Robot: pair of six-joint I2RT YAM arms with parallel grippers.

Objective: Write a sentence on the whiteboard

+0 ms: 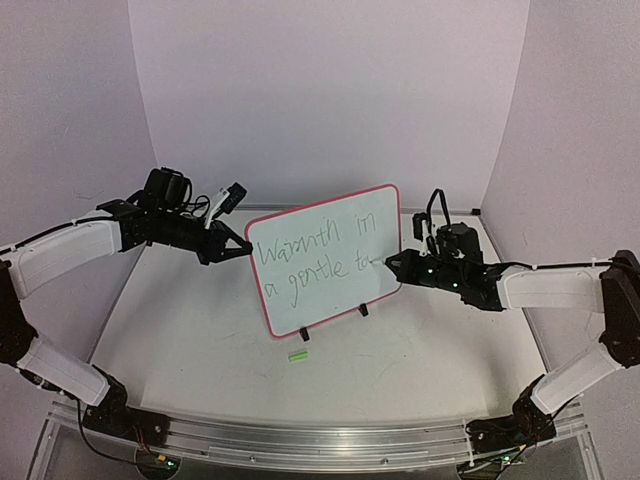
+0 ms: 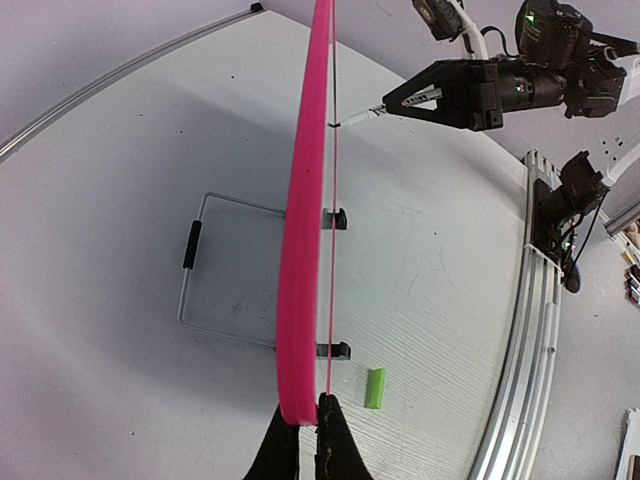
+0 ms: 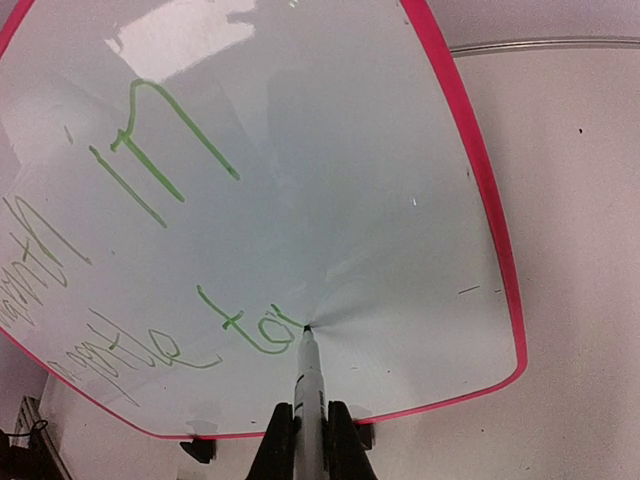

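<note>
The whiteboard, red-pink framed, stands tilted on two black clip feet mid-table. My left gripper is shut on its left edge; the left wrist view shows the frame edge-on pinched between my fingers. The sentence reads "Warmth in" above "a gentle to" in thin green strokes; the right wrist view shows it too. My right gripper is shut on a white marker, its tip touching the board just right of the "o".
A small green marker cap lies on the table in front of the board, also in the left wrist view. A wire stand sits behind the board. An aluminium rail runs along the near edge.
</note>
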